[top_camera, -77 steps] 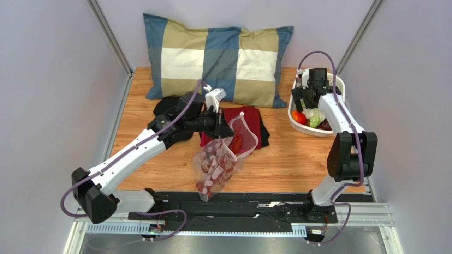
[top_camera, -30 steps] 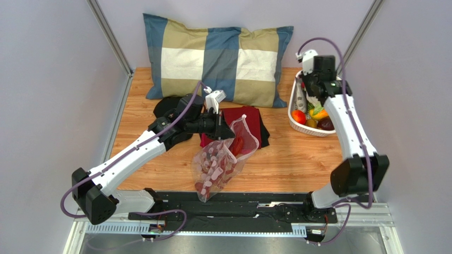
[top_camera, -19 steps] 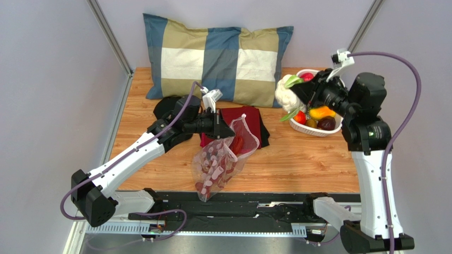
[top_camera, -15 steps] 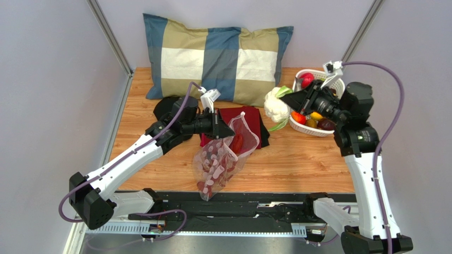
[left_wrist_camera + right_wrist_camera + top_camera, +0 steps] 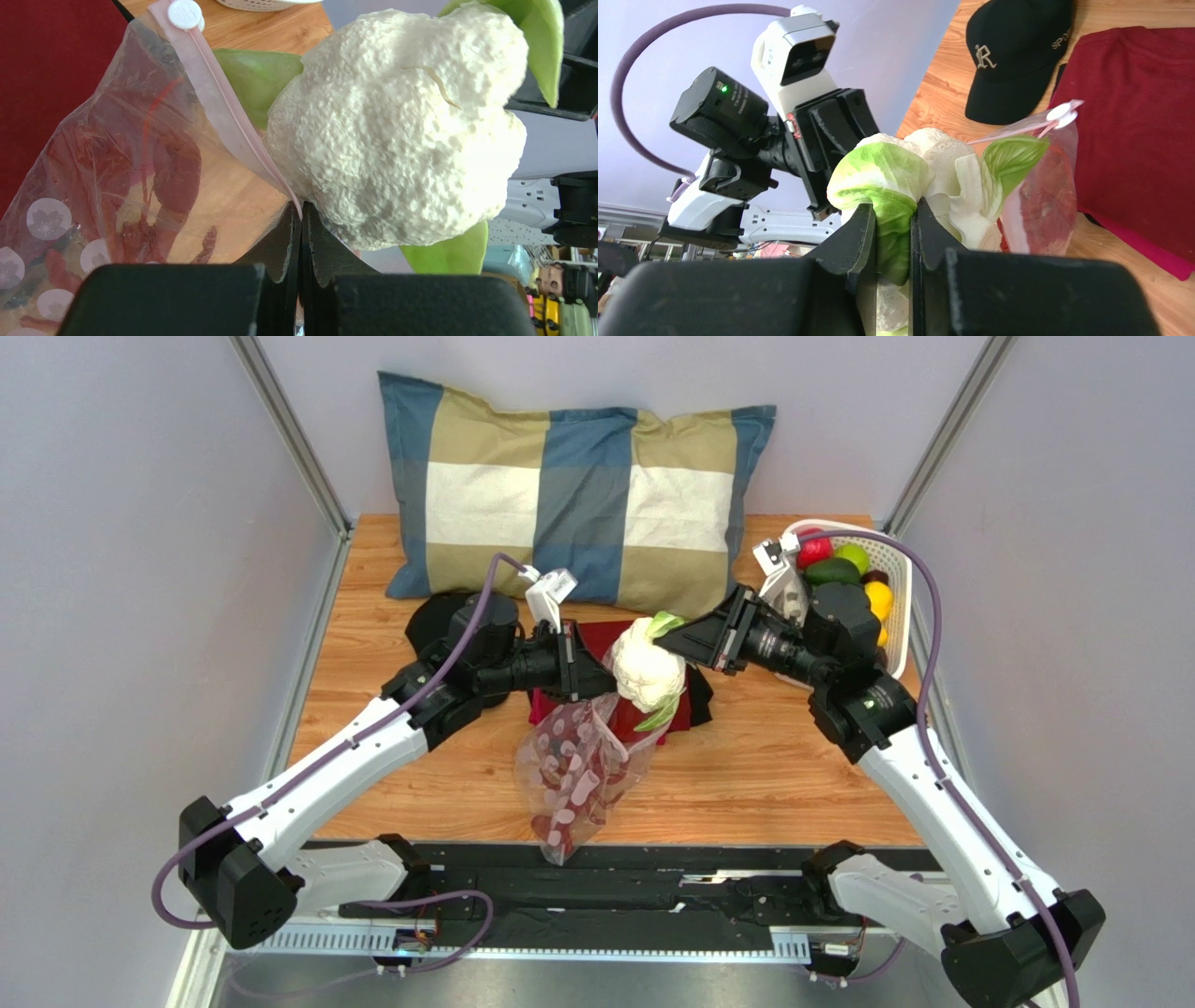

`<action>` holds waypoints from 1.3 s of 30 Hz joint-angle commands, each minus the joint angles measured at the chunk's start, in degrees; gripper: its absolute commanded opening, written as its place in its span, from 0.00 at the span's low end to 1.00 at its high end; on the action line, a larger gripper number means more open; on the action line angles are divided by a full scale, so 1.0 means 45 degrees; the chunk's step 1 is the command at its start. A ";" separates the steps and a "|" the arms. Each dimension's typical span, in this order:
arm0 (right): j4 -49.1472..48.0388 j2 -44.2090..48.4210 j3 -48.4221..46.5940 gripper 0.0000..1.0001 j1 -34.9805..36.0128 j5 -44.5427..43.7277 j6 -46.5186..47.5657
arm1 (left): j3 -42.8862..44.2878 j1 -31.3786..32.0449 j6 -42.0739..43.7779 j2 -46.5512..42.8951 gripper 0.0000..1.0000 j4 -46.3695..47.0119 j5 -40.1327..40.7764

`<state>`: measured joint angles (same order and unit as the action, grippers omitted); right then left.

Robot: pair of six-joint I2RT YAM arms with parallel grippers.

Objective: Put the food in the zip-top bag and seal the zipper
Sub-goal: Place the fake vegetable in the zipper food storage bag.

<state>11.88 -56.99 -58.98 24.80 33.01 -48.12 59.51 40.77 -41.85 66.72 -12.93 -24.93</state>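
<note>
Left fingers (image 5: 279,246) pinched the zip-top bag (image 5: 575,770) at its zipper (image 5: 226,108); right fingers (image 5: 855,241) gripped the cauliflower (image 5: 645,667) beside the mouth.

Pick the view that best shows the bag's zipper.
Left wrist: the zipper runs close-up from its white slider to the left gripper pinching it. Right wrist catches only the slider end; in top external the cauliflower mostly hides it.
</note>
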 commanded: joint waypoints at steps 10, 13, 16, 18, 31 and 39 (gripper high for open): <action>-0.0609 0.0634 -0.1560 0.00 0.0134 0.0124 0.1084 | -0.0138 -0.0135 -0.0115 -0.0471 0.00 0.1096 0.0129; -0.0375 0.0498 -0.1718 0.00 0.0134 0.0260 0.0754 | -0.0118 -0.0135 -0.0115 -0.0490 0.00 0.1193 0.0227; -0.0004 0.0555 -0.1153 0.00 0.0134 0.0553 0.0226 | -0.0118 -0.0155 -0.0134 -0.0568 0.00 0.1330 0.0286; 0.0114 0.0594 -0.0433 0.00 0.0134 0.0651 0.0049 | -0.0137 -0.0174 -0.0154 -0.0627 0.00 0.1466 0.0189; -0.0061 -0.0575 0.0765 0.00 0.0212 0.0203 0.0283 | -0.0294 -0.0154 -0.0056 -0.0608 0.00 0.2033 -0.1392; -0.0062 -0.1026 0.0724 0.00 0.0914 -0.2042 -0.0537 | -0.0567 -0.0096 -0.0408 -0.0803 0.00 0.3282 -0.1920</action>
<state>15.18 -61.28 -55.13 26.98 32.14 -47.66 56.14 38.92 -41.74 65.01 -9.65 -26.65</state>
